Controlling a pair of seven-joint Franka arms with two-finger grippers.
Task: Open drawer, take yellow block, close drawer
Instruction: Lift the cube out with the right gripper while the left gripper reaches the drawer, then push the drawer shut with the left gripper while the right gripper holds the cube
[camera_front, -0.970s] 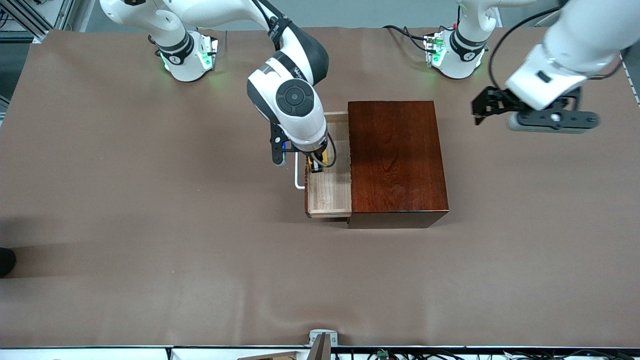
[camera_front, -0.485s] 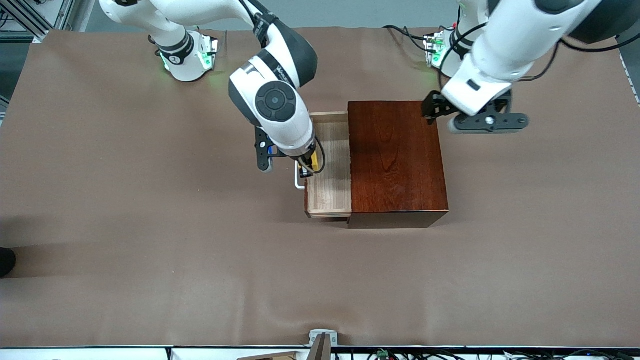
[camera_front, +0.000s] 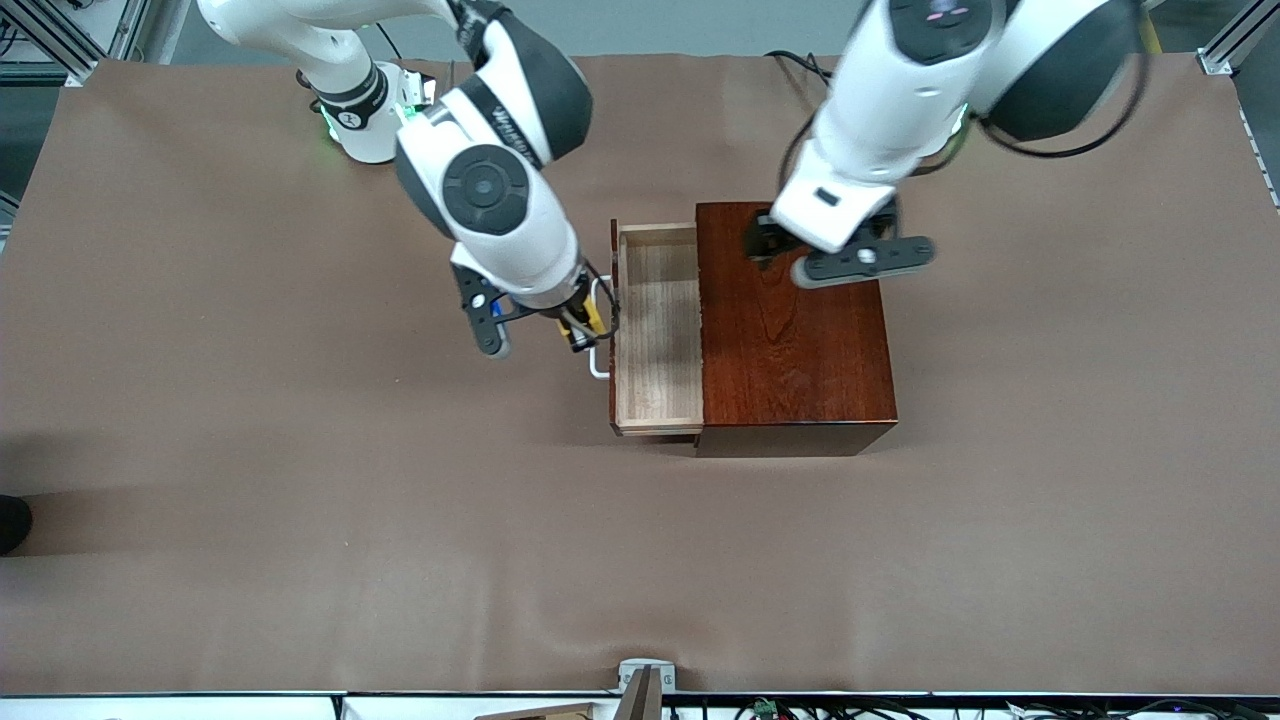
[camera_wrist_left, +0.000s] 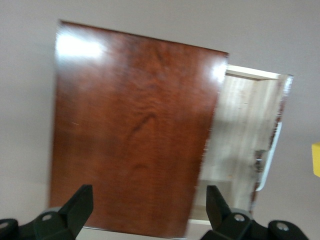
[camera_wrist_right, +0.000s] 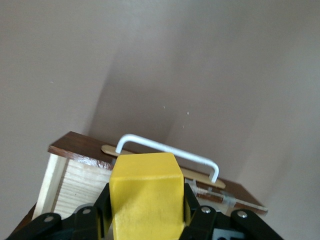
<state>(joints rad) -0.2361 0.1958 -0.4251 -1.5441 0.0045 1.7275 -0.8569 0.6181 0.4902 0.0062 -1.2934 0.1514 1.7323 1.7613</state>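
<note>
Drawer (camera_front: 658, 330) left pulled out of the wooden box (camera_front: 790, 325). Right gripper (camera_front: 575, 330), clamped on yellow block (camera_wrist_right: 146, 192), now shifted off the tray to over the handle (camera_front: 598, 335). Left gripper (camera_wrist_left: 147, 212), fingers apart, brought over the box. Arm lettering seemingly illegible.

Both Franka arms wear glossy white shells with dark grey to black joint sections. The right arm's wrist carries a round dark grey cap with a black centre and a band of white lettering. Each base has a black ring and glows green. Thin black cables loop along both wrists. The right gripper (camera_front: 578, 329) and left gripper (camera_wrist_left: 147, 212) have matte black fingers (camera_wrist_left: 78, 206); silver screws sit in the black finger mounts. A flat grey-black bar with 1 pale round mark hangs under the left arm's white wrist.
</note>
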